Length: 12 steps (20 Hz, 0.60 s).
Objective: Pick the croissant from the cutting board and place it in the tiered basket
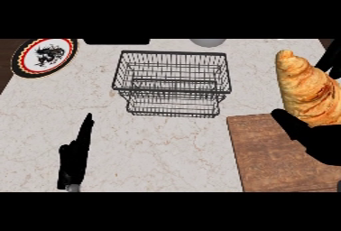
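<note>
The right hand (318, 143) is holding the croissant (305, 90) up at the right edge of the frame, above the far end of the cutting board (266, 153). Its thumb is curling across the lower end of the pastry while other fingers are showing behind it near the upper right corner, so the hand is closed around the croissant rather than open. The croissant is standing almost upright, its pointed tip aimed at the top of the frame, and most of its length is sticking out above the hand.

The tiered basket (173, 83) is sitting in the upper middle of the frame, well to the left of the croissant, so the carry is not yet done. The left hand (73, 158) is resting open at the lower left, fingers straight.

The risk from here looks to be the long, unsupported end of the croissant: held only by its lower part, it could tilt or slip during the move across. Its tip could also catch the basket's wire rim if it arrives too low, nudging the basket towards the plate (44, 56) at the upper left.
</note>
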Tool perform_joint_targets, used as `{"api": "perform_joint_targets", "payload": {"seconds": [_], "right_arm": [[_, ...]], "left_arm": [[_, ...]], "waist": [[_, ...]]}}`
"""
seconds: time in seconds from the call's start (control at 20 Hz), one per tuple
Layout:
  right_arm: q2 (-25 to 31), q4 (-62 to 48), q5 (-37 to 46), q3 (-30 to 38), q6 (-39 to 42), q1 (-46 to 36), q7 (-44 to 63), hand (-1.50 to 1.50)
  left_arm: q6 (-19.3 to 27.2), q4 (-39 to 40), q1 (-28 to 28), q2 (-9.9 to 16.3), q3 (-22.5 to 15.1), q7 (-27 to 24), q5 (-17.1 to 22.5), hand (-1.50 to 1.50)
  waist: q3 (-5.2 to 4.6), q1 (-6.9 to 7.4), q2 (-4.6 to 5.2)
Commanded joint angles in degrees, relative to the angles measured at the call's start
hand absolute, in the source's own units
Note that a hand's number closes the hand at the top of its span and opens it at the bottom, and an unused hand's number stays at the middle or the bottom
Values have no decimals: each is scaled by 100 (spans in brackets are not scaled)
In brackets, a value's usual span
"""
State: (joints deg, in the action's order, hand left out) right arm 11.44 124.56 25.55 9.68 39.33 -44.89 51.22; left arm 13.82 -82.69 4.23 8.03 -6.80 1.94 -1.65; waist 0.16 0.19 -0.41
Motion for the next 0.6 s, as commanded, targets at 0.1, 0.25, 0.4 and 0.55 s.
{"api": "perform_joint_targets", "payload": {"seconds": [0.1,0.25,0.4,0.55], "right_arm": [[-211,-1133,683,-590,-450,-958,614,150],[-144,-1847,646,-383,-554,-1249,334,150],[-159,-2450,816,-488,-754,-1310,-130,150],[-448,-2726,1171,-982,-1095,-1205,-468,150]], "left_arm": [[-133,389,12,-93,-77,-11,-20,0],[187,186,20,-303,-206,84,-241,0],[-120,340,-72,-79,53,-8,-30,0],[-25,85,33,-158,-49,180,-117,0]], "waist": [[-27,59,49],[-21,55,49],[-20,48,54],[-19,57,52]]}}
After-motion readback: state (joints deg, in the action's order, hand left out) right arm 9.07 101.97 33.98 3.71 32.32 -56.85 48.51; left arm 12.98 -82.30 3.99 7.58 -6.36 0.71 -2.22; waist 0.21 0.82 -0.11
